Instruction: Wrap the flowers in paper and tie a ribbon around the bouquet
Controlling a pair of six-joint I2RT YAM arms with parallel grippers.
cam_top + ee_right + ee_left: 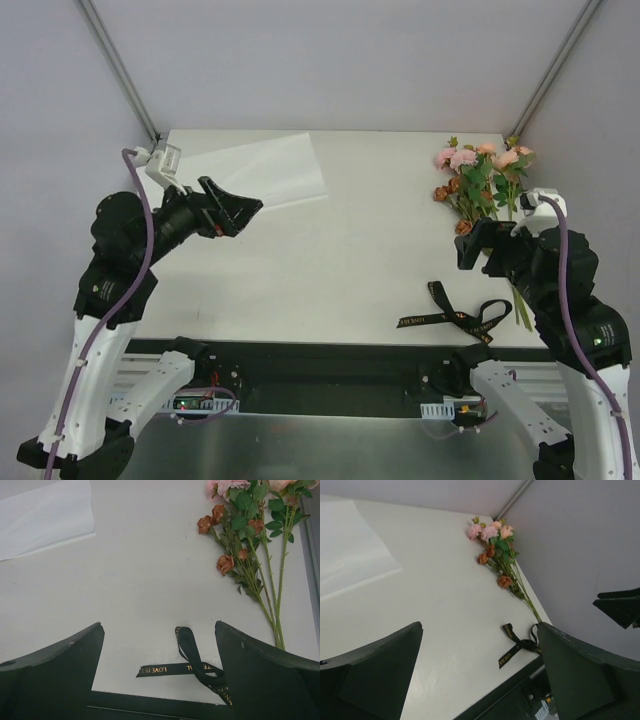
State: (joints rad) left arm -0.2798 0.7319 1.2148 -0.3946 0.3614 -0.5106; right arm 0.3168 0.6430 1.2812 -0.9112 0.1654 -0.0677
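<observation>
Task not started, by my reading: the large thin white paper sheet (262, 168) lies flat far left, and the pink-and-rust artificial flower bunch (480, 180) lies far right, well apart and unwrapped. The black gold-lettered satin ribbon (455, 315) lies loose at the near right, untied. Left gripper (240, 208) and right gripper (475, 245) are spread wide, holding nothing; no containers in view.

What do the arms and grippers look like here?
The left arm and right arm have white lower links and black upper joints. The left gripper and right gripper have black wedge-shaped fingers. A purple cable runs along each arm to a white wrist camera.
</observation>
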